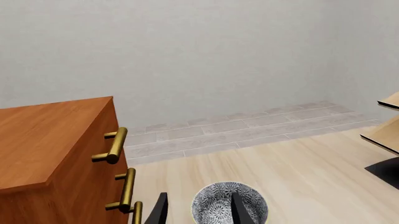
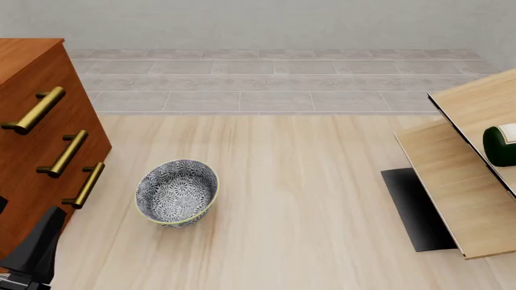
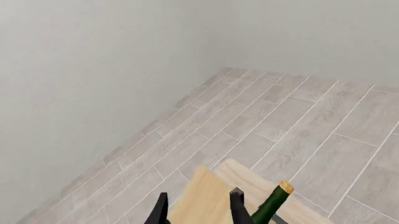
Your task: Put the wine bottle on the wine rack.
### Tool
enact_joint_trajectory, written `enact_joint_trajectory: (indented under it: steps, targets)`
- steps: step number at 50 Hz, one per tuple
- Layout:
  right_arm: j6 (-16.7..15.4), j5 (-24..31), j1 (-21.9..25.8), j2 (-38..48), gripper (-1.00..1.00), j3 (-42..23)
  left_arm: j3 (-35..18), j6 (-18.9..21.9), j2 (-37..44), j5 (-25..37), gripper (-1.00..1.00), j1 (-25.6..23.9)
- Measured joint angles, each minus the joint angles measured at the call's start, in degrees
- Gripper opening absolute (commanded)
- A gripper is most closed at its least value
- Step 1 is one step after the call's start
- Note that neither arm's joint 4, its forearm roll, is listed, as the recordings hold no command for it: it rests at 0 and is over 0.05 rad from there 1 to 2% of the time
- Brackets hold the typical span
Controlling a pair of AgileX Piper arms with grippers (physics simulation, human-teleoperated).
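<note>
The wine rack (image 2: pixel 460 181) stands at the right edge of the worktop (image 2: pixel 306 199), its slanted light-wood panels rising from a black flat base. The wine bottle (image 2: pixel 501 145) lies on the rack: in the front view only its dark green body end and a corner of the white label show at the far right, resting against an upper panel. In the right wrist view the bottle's neck and tan cork appear just beside the fingers of the right gripper (image 3: pixel 198 210), above a pale wood panel. The right gripper's fingers stand spread apart with nothing between them; the bottle neck lies outside the gap.

The left gripper (image 1: pixel 199 212) is low at the near left of the worktop (only a dark part of the arm shows in the front view). Its fingers are likewise spread, holding nothing. A patterned bowl (image 2: pixel 176 193) stands upright on the worktop left of centre, and in the left wrist view it sits just beyond that gripper's fingertips. A reddish-brown drawer cabinet (image 2: pixel 36 121) with brass handles occupies the left side, near the bowl but apart from it.
</note>
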Motion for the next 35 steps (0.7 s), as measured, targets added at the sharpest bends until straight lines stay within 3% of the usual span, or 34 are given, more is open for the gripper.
enact_joint_trajectory:
  steps: [35]
  targets:
    - [-16.25,-2.4,19.64,-9.73,1.0,5.66,0.3,0.28,0.0,-0.26,1.0,-0.04]
